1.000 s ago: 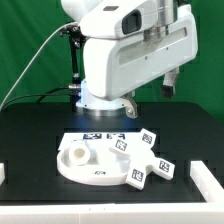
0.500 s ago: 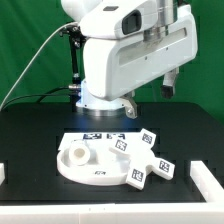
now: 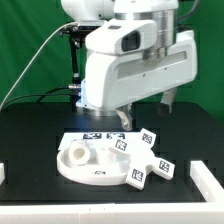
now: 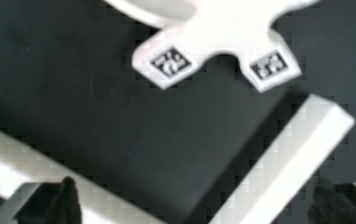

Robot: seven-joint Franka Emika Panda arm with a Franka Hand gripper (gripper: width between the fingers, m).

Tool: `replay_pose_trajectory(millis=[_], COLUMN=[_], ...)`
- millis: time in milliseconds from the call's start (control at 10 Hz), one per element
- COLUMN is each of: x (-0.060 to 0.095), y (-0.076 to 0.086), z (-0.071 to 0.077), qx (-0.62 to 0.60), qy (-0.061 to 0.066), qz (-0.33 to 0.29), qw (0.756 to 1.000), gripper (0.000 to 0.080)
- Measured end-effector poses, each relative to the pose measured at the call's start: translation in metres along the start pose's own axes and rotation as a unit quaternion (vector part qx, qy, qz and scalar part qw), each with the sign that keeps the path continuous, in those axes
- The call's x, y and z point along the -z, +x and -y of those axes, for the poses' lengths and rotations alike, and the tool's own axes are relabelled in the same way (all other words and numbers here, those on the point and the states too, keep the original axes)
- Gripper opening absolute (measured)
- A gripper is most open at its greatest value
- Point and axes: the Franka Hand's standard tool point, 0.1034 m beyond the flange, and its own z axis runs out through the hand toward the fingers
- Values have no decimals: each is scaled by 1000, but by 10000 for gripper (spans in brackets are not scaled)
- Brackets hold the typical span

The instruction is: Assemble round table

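The pincer (image 4: 193, 206) is seen wide open and empty above the tabletop (image 4: 122, 130), apparently so that the cross-shaped foot (image 4: 209, 34), lying partly on the round disc's edge, can be grasped.

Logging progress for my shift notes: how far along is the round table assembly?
Done: nothing looks joined yet. The leg sits on the round disc, the cross-shaped foot partly on the disc's edge. In hand: nothing; the open gripper hangs above the bare table, off to the side of the foot. Left: all the joining.
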Motion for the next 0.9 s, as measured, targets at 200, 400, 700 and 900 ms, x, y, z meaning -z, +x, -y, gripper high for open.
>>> replay_pose_trajectory(millis=[200,400,700,900], x=[0,-2,-10,-11], y=[1,-1,-7,-8], z=[1,1,9,7], qx=[-2,-5,-49,-49], qy=[-1,-1,-20,-20], qz=[1,2,25,25], qw=[1000,1000,998,998], gripper=[650,650,650,650])
